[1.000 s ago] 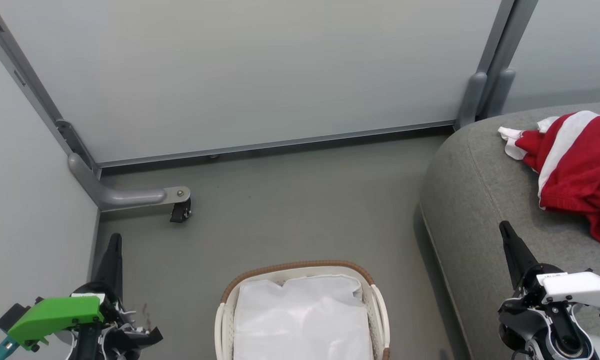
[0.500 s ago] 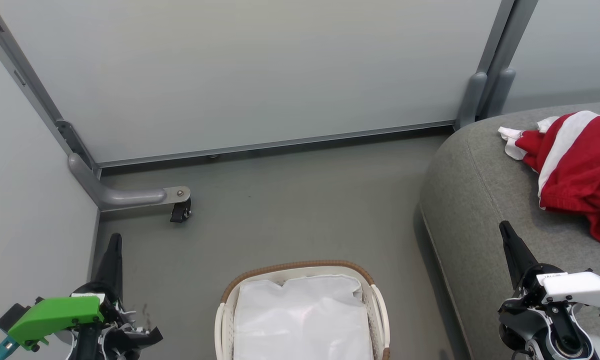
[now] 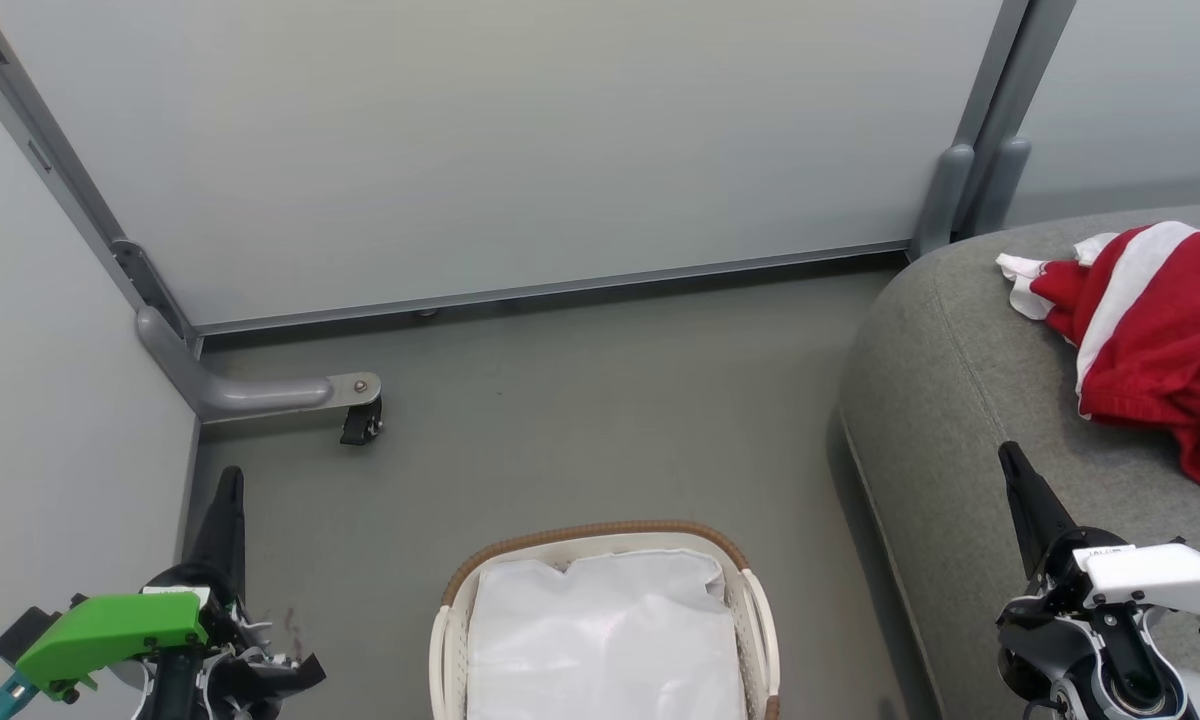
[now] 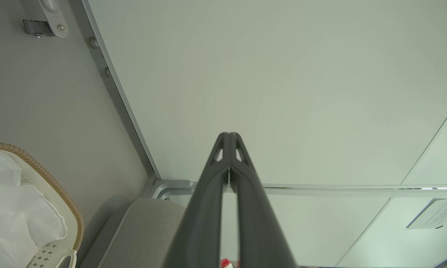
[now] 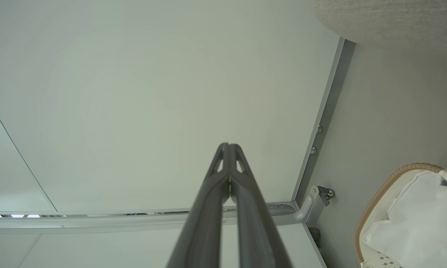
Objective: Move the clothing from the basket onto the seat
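**Head view.** The clothing, a red heap with a broad white stripe, lay on the seat at the right. Its length ran from the cushion's far side toward the robot and was cut off by the picture's edge. It lay ahead and to the right of the right gripper, the nearer tool. The left gripper stood well apart, beyond the basket. Both pairs of fingers were pressed together and held nothing. The visible part of the basket held a white liner and no red cloth, so the transfer appeared still to be done.

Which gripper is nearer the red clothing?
The right gripper, at the seat where the clothing lies; the left gripper sits beyond the basket, by the wall.
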You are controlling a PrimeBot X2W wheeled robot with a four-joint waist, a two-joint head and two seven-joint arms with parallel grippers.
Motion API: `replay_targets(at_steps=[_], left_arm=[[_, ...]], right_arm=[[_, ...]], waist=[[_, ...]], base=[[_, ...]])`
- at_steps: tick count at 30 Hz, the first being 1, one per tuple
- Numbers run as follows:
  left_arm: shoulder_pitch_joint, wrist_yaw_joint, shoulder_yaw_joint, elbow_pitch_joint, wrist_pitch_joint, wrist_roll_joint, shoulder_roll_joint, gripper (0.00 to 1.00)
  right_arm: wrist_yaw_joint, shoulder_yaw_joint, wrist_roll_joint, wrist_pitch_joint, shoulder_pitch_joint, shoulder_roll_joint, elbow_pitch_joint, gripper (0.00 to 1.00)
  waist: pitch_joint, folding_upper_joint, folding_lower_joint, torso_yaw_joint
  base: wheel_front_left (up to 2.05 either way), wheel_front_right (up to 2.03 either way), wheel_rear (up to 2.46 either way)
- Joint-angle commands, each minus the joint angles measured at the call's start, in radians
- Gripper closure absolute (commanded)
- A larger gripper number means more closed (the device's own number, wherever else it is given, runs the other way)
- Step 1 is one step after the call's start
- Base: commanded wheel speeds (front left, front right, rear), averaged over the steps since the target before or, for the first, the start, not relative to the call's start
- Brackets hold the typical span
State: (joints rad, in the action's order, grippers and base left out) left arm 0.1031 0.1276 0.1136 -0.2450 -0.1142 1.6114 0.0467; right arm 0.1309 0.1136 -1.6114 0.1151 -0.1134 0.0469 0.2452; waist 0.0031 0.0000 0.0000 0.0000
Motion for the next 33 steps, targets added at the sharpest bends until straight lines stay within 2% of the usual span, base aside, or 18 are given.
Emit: replay_targets(at_steps=[1, 33], left_arm=[[0.011, 0.006, 0.002, 0.001, -0.003, 0.003, 0.007, 1.0], [0.01, 0.006, 0.002, 0.001, -0.003, 0.003, 0.007, 1.0]], right_arm=[[0.0, 0.002, -0.003, 0.002, 0.011, 0.006, -0.003, 1.0], [0.0, 0.002, -0.003, 0.002, 0.011, 0.006, -0.003, 1.0]], waist=[[0.0, 0.0, 0.0, 0.0], [0.0, 0.0, 0.0, 0.0]], base=[[0.0, 0.0, 0.0], [0.0, 0.0, 0.0]])
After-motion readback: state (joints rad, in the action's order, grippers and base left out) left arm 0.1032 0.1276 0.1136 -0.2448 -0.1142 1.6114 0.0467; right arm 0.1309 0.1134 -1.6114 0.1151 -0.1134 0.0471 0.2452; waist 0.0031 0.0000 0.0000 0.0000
